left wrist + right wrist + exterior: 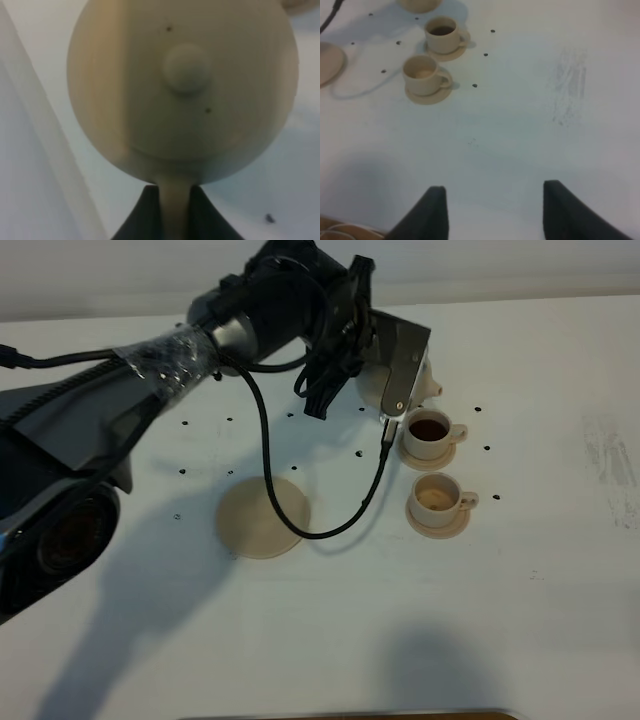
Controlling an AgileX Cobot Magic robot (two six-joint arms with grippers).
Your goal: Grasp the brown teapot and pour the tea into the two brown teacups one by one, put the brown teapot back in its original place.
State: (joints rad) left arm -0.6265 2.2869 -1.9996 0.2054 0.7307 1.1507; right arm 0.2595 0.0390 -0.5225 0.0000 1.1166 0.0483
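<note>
looking at the left arm (pixel 170 360) slung in from the left edge of the table (pixel 560 590), stretched toward the far edge with the wrist rolled over. clamped tight with the left gripper (pixel 175 207) on the loop handle of the brown teapot (pixel 185 90), dark fingers (pixel 142 215) pinching either side. holding the pot up by the far edge, just beside the far teacup (pixel 432 432), spout poking out above it. got dark tea in that one, only pale inside the near teacup (pixel 438 500). seeing both on their little saucers right of the middle, and the big saucer plate (pixel 264 517) bare near the middle with a black cable (pixel 330 525) looping past its rim. parked with the right gripper (pixel 492 210) over the right side, claws spread wide, gripping nothing.
</note>
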